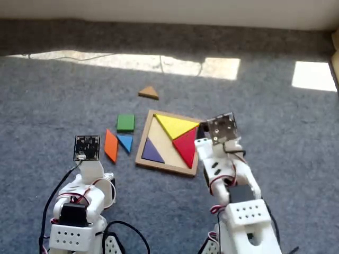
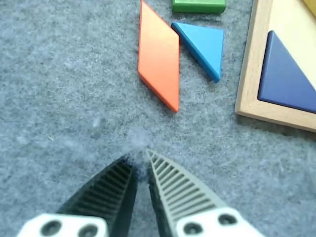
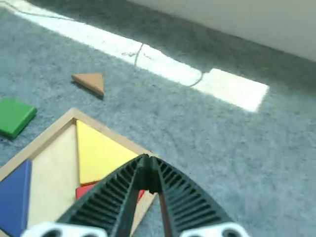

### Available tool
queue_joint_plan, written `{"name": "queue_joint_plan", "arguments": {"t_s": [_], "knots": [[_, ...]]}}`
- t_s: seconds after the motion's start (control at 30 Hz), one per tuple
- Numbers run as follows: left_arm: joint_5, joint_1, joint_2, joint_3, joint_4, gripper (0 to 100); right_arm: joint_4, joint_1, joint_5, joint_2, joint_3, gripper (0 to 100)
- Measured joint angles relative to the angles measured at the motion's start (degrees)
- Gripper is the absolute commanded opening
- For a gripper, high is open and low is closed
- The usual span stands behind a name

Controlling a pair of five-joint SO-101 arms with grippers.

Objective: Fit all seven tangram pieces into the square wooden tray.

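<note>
The square wooden tray [image 1: 164,166] lies mid-carpet and holds a yellow triangle [image 1: 175,126], a red triangle [image 1: 186,145] and a dark blue triangle [image 1: 152,152]. To its left lie a green square [image 1: 125,123], an orange parallelogram [image 1: 110,145] and a light blue triangle [image 1: 125,142]. A brown triangle [image 1: 149,93] sits farther back. My left gripper [image 2: 140,158] is shut with nothing in it, low over bare carpet short of the orange parallelogram [image 2: 159,54]. My right gripper [image 3: 148,165] is shut above the tray's right corner, over the red triangle [image 3: 86,190] and beside the yellow triangle [image 3: 98,150].
Grey carpet covers the floor, with sunlit patches [image 1: 212,67] and a thin cable [image 3: 138,52] at the back below a wall. Open carpet lies right of the tray and in front of both arms.
</note>
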Motion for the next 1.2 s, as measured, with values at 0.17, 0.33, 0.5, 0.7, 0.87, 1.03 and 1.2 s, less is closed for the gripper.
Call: {"name": "queue_joint_plan", "arguments": {"t_s": [0.17, 0.33, 0.5, 0.7, 0.87, 1.03, 1.2], "knots": [[0.0, 0.0, 0.0, 0.0, 0.0, 0, 5.5, 4.7, -0.1, -17.9, 8.6, 1.7], [0.0, 0.0, 0.0, 0.0, 0.0, 0, 15.4, 5.5, 0.0, -33.1, 9.1, 1.7], [0.0, 0.0, 0.0, 0.0, 0.0, 0, 17.5, 10.0, 0.0, -35.3, 9.1, 1.7], [0.0, 0.0, 0.0, 0.0, 0.0, 0, 24.2, 15.2, 0.0, -35.3, 9.1, 1.7], [0.0, 0.0, 0.0, 0.0, 0.0, 0, 34.5, 15.6, 0.0, -35.3, 9.1, 1.5], [0.0, 0.0, 0.0, 0.0, 0.0, 0, 43.2, 15.7, 0.0, -35.3, 9.1, 1.2], [0.0, 0.0, 0.0, 0.0, 0.0, 0, 50.0, 15.8, -7.4, -35.3, 9.1, 1.2]]}}
